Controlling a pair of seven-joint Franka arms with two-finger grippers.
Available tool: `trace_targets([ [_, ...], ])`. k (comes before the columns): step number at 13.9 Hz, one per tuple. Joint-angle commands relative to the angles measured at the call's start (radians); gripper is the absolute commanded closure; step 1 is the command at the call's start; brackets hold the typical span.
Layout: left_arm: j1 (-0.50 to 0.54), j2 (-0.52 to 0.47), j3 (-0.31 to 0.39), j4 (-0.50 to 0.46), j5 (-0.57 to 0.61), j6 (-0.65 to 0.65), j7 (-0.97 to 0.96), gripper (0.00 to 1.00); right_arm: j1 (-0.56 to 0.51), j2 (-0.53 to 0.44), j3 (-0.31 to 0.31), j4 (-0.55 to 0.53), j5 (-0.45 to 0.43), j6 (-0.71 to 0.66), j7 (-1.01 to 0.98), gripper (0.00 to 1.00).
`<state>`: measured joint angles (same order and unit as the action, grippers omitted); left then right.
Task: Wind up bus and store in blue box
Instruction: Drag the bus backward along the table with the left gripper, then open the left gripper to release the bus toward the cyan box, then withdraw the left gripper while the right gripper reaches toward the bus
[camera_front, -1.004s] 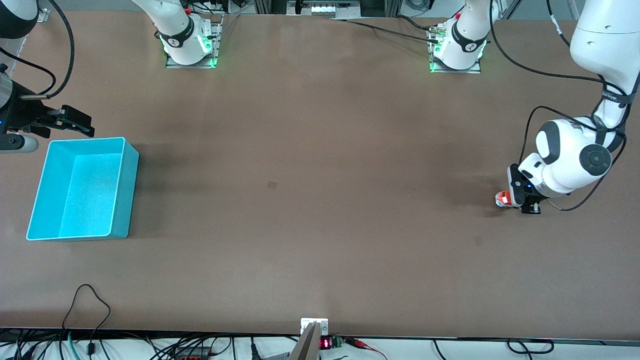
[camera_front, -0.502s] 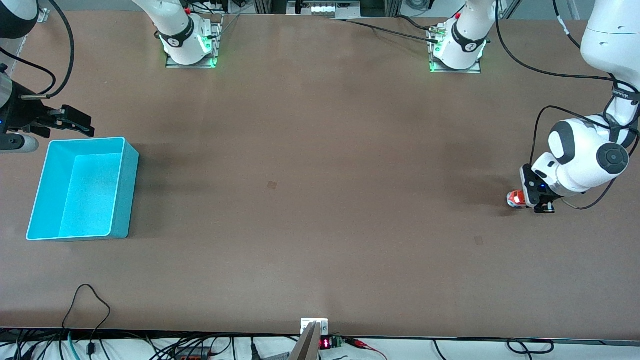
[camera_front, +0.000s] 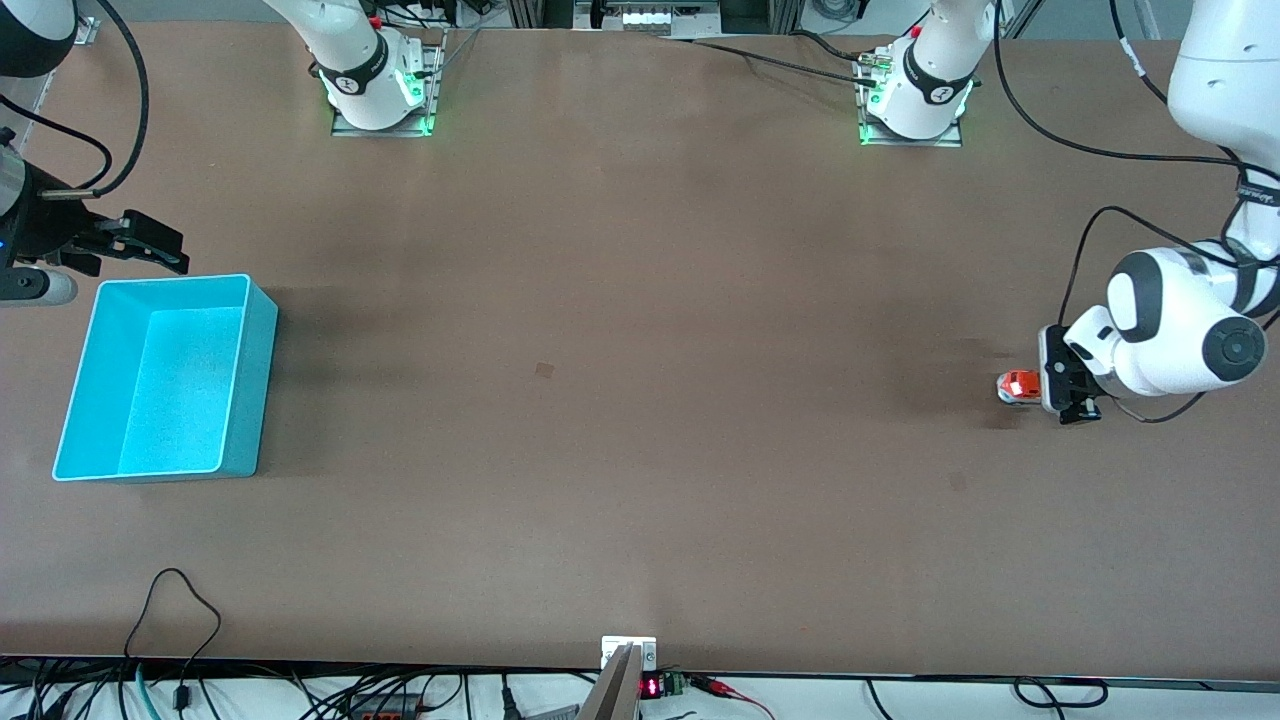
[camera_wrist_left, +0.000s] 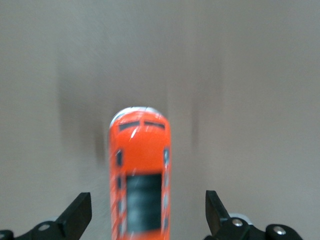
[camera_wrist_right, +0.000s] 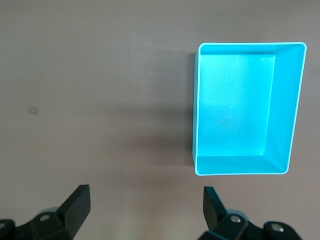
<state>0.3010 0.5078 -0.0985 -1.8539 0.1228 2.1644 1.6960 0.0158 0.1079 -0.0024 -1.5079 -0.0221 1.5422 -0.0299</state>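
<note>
even overhead light, soft shadows; bus (camera_wrist_left: 140, 172) motion-blurred.

bus (camera_front: 1016, 386) on table (camera_front: 640, 400), left arm's end | blue box (camera_front: 165, 378) right arm's end, well apart

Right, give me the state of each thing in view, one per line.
bus: on the table at the left arm's end, wheels down, between open fingers with a gap on each side.
blue box: upright at the right arm's end, open-topped, nothing in it.
left gripper: open, low at the table, straddling the bus.
right gripper: open, waiting in the air beside the box.
</note>
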Motion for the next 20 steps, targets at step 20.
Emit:
trace_targets([
  [20,-0.249,-0.08,-0.021,0.278,-0.229,-0.241,-0.683,0.0,0.056,0.015,0.012,0.0,0.019,-0.126,0.01,0.0],
])
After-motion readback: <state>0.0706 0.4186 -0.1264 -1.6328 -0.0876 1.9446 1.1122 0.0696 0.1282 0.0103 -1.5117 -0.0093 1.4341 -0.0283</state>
